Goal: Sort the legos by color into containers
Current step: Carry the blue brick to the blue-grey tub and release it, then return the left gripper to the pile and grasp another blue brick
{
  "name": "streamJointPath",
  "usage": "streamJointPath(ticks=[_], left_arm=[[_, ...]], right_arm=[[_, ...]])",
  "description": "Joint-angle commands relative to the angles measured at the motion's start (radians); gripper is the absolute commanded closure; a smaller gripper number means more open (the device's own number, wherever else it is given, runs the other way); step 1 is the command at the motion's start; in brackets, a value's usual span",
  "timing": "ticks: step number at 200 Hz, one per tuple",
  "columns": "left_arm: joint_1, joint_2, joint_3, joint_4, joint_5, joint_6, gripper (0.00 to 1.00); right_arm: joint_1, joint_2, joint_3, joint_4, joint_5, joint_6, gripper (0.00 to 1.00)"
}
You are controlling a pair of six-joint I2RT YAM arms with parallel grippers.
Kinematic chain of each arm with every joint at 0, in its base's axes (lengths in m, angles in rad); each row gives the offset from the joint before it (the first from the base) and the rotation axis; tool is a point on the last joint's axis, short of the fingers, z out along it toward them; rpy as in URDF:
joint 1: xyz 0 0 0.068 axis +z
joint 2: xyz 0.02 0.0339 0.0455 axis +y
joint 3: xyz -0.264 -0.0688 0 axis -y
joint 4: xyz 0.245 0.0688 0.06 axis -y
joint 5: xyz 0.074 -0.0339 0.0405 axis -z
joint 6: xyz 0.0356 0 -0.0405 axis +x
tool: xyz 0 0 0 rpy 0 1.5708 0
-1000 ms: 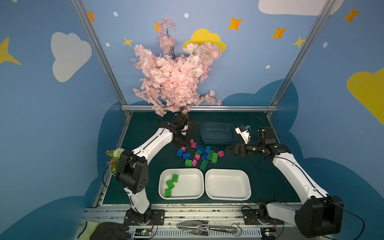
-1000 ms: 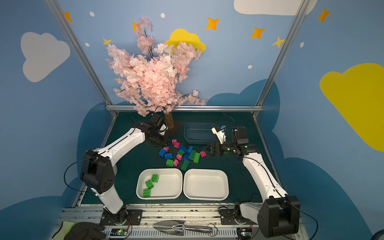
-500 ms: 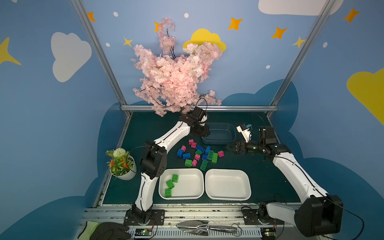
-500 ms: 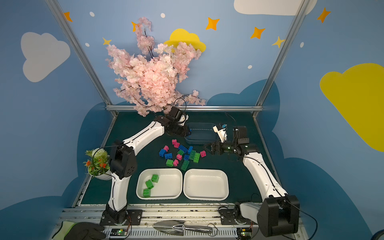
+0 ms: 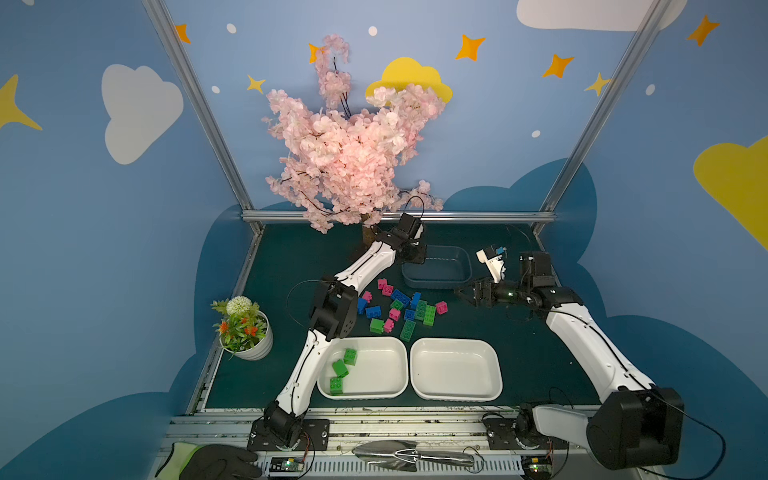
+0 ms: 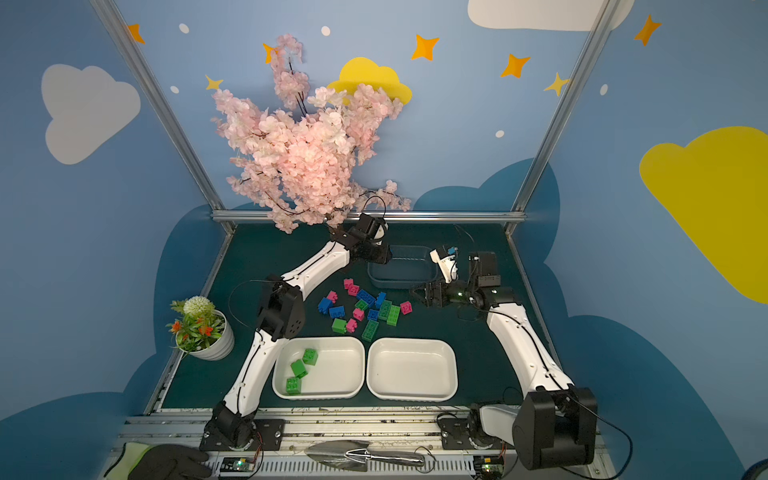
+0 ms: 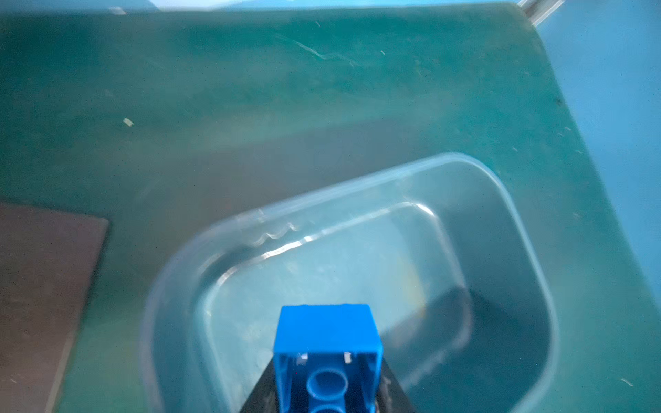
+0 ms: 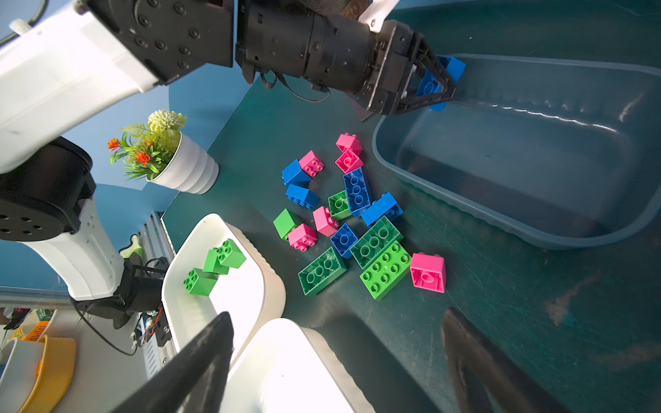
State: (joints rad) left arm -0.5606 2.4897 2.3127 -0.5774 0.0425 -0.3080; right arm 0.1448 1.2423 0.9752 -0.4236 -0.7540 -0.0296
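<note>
In both top views, pink, blue and green legos [image 5: 401,309] [image 6: 365,309] lie in a loose pile in front of the grey-blue tub [image 5: 436,282] [image 6: 399,282]. My left gripper [image 5: 415,255] [image 8: 434,89] hangs over the tub's left end, shut on a blue lego [image 7: 327,329] [image 8: 454,66]. The tub's floor [image 7: 322,271] below it is bare. My right gripper [image 5: 461,293] [image 8: 336,357] hovers open just right of the pile, holding nothing. The left white tray [image 5: 361,395] holds three green legos [image 5: 344,368]. The right white tray [image 5: 455,397] shows only its white floor.
A white flower pot [image 5: 245,332] stands at the table's left edge. The pink blossom tree [image 5: 353,158] rises behind the left arm, and its brown base [image 7: 46,286] sits near the tub. A glove and a metal trowel [image 5: 411,457] lie at the front rail.
My left arm has swung right from behind the pile to over the tub's left end, carrying the blue lego, which uncovers the flower pot. The right gripper has barely moved.
</note>
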Motion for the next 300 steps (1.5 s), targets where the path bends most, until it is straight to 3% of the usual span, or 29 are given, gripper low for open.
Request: streamJointPath(ticks=[1,27,59,102,138,187,206,300], left_arm=[[-0.010,-0.005,0.033,0.001,-0.087,0.074,0.51],[-0.012,-0.064,0.014,-0.068,-0.078,0.084,0.41],[-0.012,-0.176,-0.043,-0.258,-0.081,0.081,0.38],[-0.015,-0.492,-0.499,-0.224,-0.132,0.064,0.38],[0.014,-0.654,-0.776,-0.191,-0.188,0.087,0.38],[0.126,-0.718,-0.975,-0.128,-0.172,0.138,0.39],[0.161,-0.701,-1.012,-0.083,-0.102,0.148,0.39],[0.191,-0.609,-1.015,-0.037,-0.039,0.172,0.44]], right_arm=[[-0.007,0.006,-0.006,0.000,0.000,-0.004,0.10],[-0.011,-0.001,-0.010,-0.004,-0.006,-0.004,0.10],[-0.012,-0.004,-0.021,0.000,-0.032,0.004,0.10],[-0.009,-0.014,-0.027,-0.018,-0.057,0.002,0.10],[0.005,-0.026,-0.039,-0.030,-0.070,-0.001,0.10],[0.020,-0.043,-0.053,-0.041,-0.059,0.003,0.10],[0.024,-0.046,-0.056,-0.045,-0.058,0.002,0.10],[0.030,-0.057,-0.056,-0.070,-0.040,-0.003,0.10]])
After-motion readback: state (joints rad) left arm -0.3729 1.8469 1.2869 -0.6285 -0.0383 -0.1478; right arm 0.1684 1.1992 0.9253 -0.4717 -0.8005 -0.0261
